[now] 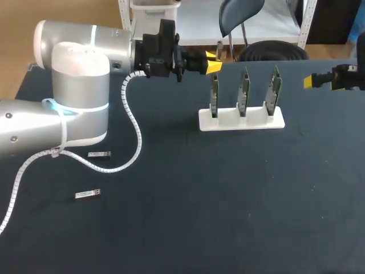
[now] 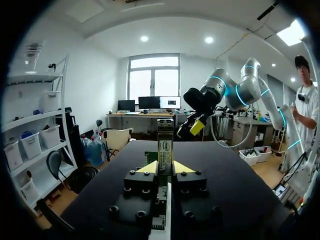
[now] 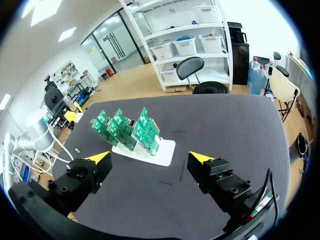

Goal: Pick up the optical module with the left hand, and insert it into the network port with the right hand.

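My left gripper [image 1: 212,63] hovers above the table's back, just left of the rack, shut on a slim silver optical module [image 1: 219,50] that stands upright between its yellow tips. In the left wrist view the module [image 2: 165,145] rises from that gripper [image 2: 165,168]. Three green network boards [image 1: 244,91] stand upright in a white rack [image 1: 241,122]. My right gripper [image 1: 323,80] hangs at the far right, beyond the rack, open and holding nothing. In its own view the right gripper [image 3: 150,157] spreads wide, with the boards [image 3: 129,129] ahead of it.
Two more silver modules lie flat at the table's left: one [image 1: 98,154] near my left arm's white cable, the other [image 1: 88,194] nearer the front. The dark tabletop [image 1: 228,200] is bare in front of the rack.
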Motion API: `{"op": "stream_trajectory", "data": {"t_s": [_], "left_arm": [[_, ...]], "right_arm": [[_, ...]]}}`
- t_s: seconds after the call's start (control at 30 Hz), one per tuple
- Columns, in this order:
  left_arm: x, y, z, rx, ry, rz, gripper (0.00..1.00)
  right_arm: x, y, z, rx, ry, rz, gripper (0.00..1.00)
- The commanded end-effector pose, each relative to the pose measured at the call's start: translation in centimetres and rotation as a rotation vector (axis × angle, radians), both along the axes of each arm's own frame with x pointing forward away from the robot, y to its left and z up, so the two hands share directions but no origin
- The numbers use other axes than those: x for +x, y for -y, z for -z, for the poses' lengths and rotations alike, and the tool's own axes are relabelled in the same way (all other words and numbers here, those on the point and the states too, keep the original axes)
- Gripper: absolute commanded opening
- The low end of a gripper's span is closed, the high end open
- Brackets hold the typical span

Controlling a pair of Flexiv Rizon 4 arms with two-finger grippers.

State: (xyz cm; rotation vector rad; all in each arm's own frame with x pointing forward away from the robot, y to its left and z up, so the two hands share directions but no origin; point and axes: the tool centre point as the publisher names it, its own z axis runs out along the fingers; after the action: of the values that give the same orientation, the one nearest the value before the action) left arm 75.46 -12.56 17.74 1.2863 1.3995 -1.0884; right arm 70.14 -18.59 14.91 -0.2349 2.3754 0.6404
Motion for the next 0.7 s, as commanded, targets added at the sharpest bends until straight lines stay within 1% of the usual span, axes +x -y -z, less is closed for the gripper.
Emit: {"op": "stream_trajectory", "data": {"t_s": [0.03, 0.27, 0.5, 0.7], "left_arm": [[0.7, 0.4, 0.4, 0.002, -0.008, 0.012, 0.0], [1.3, 0.3, 0.8, 0.01, -0.024, 0.001, 0.0], [1.7, 0.0, 1.1, 0.014, -0.055, -0.015, 0.0], [1.9, -0.2, 1.4, 0.021, -0.064, -0.017, 0.0]], "right_arm": [[-0.2, -0.1, -0.1, -0.004, 0.0, 0.005, 1.0], [-0.2, -0.1, -0.1, -0.004, 0.0, 0.005, 1.0], [-0.2, -0.1, -0.1, -0.004, 0.0, 0.005, 1.0], [-0.2, -0.1, -0.1, -0.004, 0.0, 0.005, 1.0]]}}
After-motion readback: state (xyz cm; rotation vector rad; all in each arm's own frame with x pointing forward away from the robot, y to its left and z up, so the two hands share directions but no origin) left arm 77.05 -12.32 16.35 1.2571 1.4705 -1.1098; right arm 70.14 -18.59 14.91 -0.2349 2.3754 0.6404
